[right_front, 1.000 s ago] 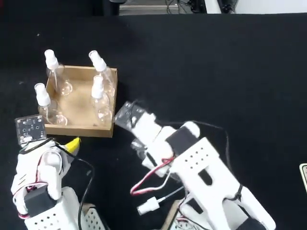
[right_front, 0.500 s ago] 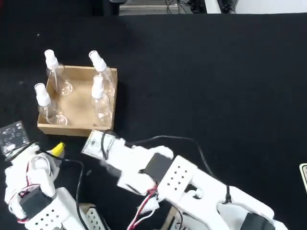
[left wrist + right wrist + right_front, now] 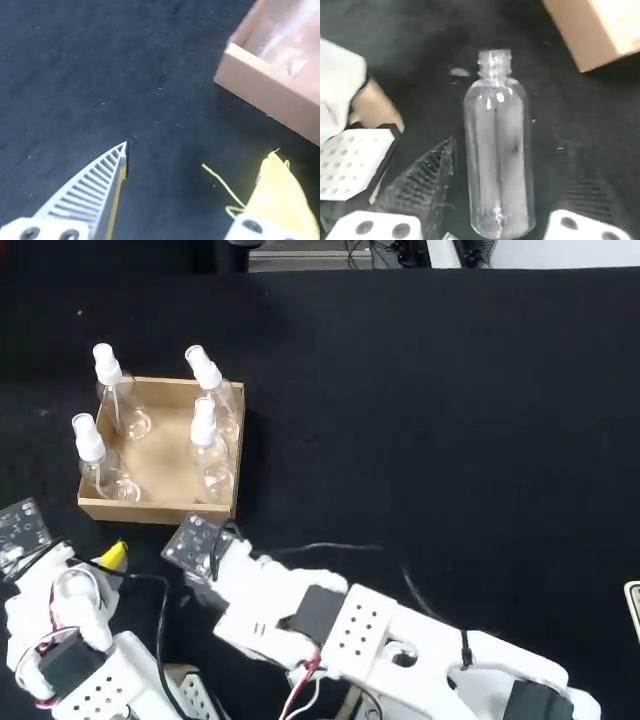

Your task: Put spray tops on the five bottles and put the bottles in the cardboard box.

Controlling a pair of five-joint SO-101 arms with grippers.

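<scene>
High view: the left arm (image 3: 75,640) sits at the near left, just short of the cardboard box (image 3: 160,508), in which four bottles with spray tops (image 3: 205,440) stand upright. To its right, the right arm (image 3: 380,640) lies along the near edge of the black table (image 3: 450,420).

Left wrist view: the left gripper (image 3: 197,162) gapes wide and holds nothing.

Right wrist view: the right gripper (image 3: 517,165) is spread wide, with a topless clear bottle (image 3: 495,125) lying unclamped between its fingers, neck towards the box.

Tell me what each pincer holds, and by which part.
Nothing is held: the right pincer is open around the bottle, the left pincer open and empty.
</scene>
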